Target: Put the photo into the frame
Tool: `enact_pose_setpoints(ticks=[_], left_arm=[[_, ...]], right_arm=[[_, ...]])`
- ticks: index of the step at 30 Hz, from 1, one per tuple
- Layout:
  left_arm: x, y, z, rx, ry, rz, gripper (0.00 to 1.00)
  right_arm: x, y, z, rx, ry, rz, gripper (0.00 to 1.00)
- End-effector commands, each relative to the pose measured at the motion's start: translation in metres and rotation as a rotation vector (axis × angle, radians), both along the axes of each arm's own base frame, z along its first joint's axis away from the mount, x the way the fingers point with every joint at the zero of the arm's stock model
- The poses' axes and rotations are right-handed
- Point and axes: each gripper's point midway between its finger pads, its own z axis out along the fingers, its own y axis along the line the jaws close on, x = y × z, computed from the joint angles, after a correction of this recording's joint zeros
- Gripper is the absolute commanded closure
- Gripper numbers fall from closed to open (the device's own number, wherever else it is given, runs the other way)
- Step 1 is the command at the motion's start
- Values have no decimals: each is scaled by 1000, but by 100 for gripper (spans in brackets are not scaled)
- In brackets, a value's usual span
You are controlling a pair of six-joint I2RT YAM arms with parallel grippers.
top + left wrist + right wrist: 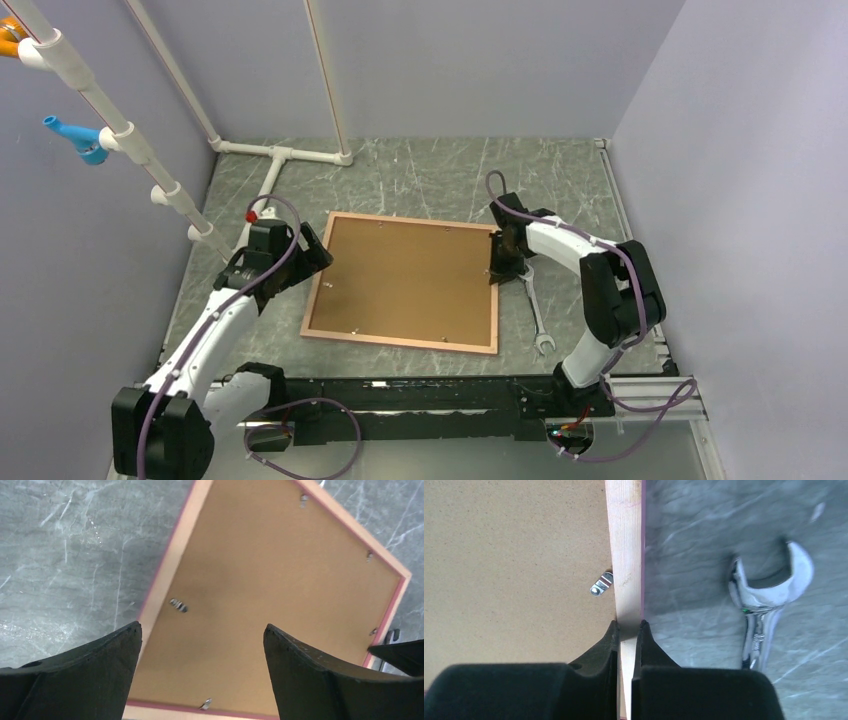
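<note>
— Grey, white-veined stone pattern is seen across the table (420,180). What is shown nearest the arm bases?

— A black rail (400,400) is bolted along the near edge. Just beyond it the frame (400,341) is laid flat near the middle of the table, back upward. Narrow pinkish light-wood edges are set around a plain brown backing board (405,280).

— How are the tools set?

— The right tool (628,625) is clenched on the frame's right edge. In the right wrist view one finger is pressed to each side of the wooden strip. The left tool (201,627) is held released, jaws wide apart, above the frame's left edge and clear of it.

— What is given by the wrist views that is lost from above?

— Small metal clips (178,605) are made out along the inside of the frame, reaching onto the board; from above they are only specks. The wood grain and a darker pink outer side are also shown. A chrome wrench (769,590) is seen close up on the table, just right of the frame and beside the right tool.

— And further back?

— At the far left of the table white pipes (280,152) are laid, and lilac walls (450,60) are raised behind. These are caught only by the top camera.
</note>
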Motion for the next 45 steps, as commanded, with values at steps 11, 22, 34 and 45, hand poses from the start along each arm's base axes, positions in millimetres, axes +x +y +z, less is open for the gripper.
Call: enact_pose_setpoints(ticks=[11, 22, 34, 45], left_arm=[[-7, -5, -64, -99, 190, -104, 6], [-22, -24, -94, -210, 249, -150, 10], [-72, -36, -104, -299, 266, -157, 16], [-92, -32, -94, -270, 227, -126, 10]], right_arm=[[29, -21, 2, -87, -28, 77, 90], [38, 0, 23, 91, -63, 26, 49], [39, 8, 22, 160, -53, 12, 46], [45, 4, 23, 142, -55, 4, 28]])
